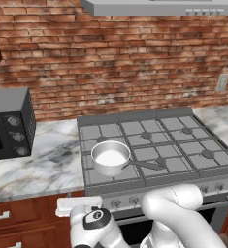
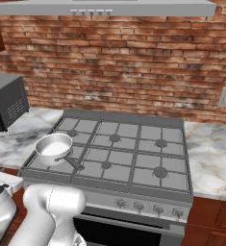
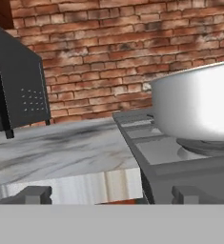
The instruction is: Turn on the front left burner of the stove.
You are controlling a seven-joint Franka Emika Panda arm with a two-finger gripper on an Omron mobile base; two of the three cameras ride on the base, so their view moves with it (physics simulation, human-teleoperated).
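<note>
The stove (image 1: 149, 116) (image 2: 129, 188) is a wide grey gas range with six grated burners. A shiny steel saucepan (image 1: 110, 157) (image 2: 54, 149) (image 3: 199, 102) stands on the front left burner, hiding its head in both base views. In the hand view a dark ring of the front left burner (image 3: 201, 147) shows under the pan. My gripper (image 3: 112, 195) is open, its dark fingertips (image 3: 35, 194) far apart with nothing between them. It sits low, at counter-edge height, just off the stove's front left corner. Small round knobs (image 1: 135, 199) (image 2: 139, 206) line the front panel.
A black microwave (image 1: 8, 123) (image 2: 6, 103) (image 3: 15, 86) stands on the marble counter (image 1: 42, 162) (image 3: 61, 147) left of the stove. The pan's handle (image 1: 147, 164) points right over the grates. A brick wall lies behind and a range hood (image 1: 159, 6) hangs above.
</note>
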